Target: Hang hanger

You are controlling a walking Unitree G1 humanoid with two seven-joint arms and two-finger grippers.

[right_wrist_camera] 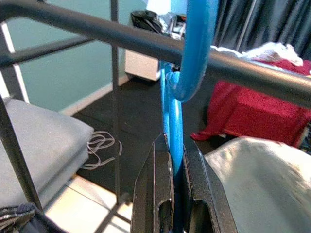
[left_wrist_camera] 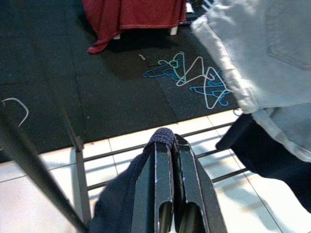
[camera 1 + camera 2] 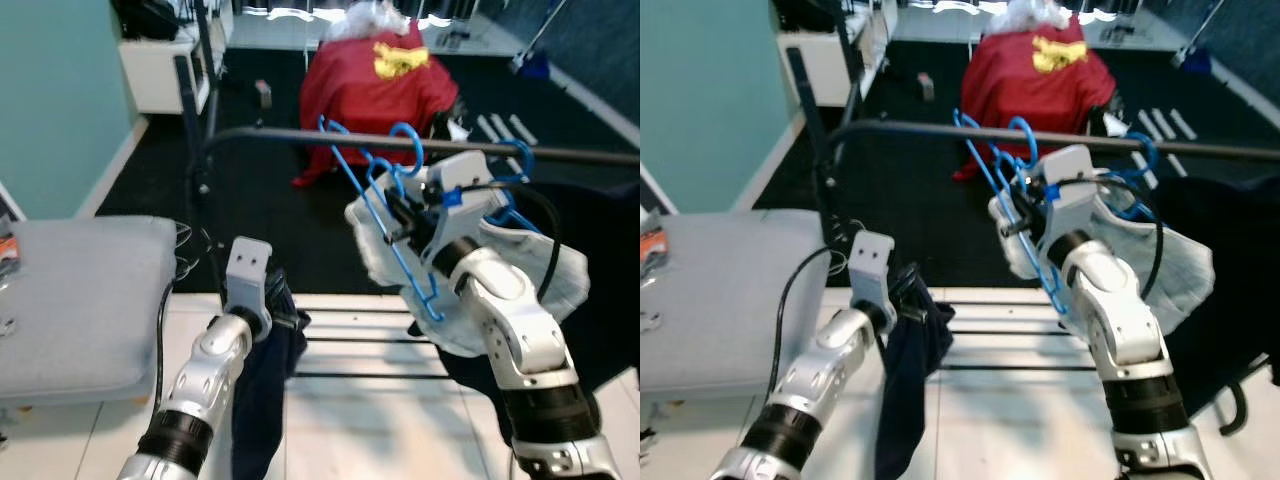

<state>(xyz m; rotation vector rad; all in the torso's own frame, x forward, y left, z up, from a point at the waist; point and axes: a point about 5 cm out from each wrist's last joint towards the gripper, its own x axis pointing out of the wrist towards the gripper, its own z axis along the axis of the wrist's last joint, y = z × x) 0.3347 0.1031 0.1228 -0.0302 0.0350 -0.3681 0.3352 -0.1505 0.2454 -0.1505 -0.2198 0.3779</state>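
Nearest in: left gripper (image 2: 167,145), fingers pressed together on a fold of dark navy garment (image 3: 262,370), cloth draping down toward the white tiled floor (image 3: 370,420). Parked low, doing nothing for the hanging itself.

Up and to the right: right gripper (image 1: 176,160), clamped tight on the neck of the blue hanger (image 3: 400,215), barely any gap beyond the plastic it pinches. A pale light-blue garment (image 3: 555,275) hangs from the rail behind it.

Hook curling over the black rail (image 3: 300,138) in the right wrist view — looks seated or very nearly so; contact itself hard to call for certain. Other blue hangers (image 3: 515,160) already hooked further along the same bar.

Step in hand, by the look of it: the final placing of hook on rail. Next call: ease down until the weight sits on the bar, then part the fingers and draw back without dragging the hook off.

Further out: spare hangers (image 2: 194,77) scattered on the dark carpet, grey cushion (image 3: 80,300) off to the left, red-draped shape (image 3: 375,85) at the back.
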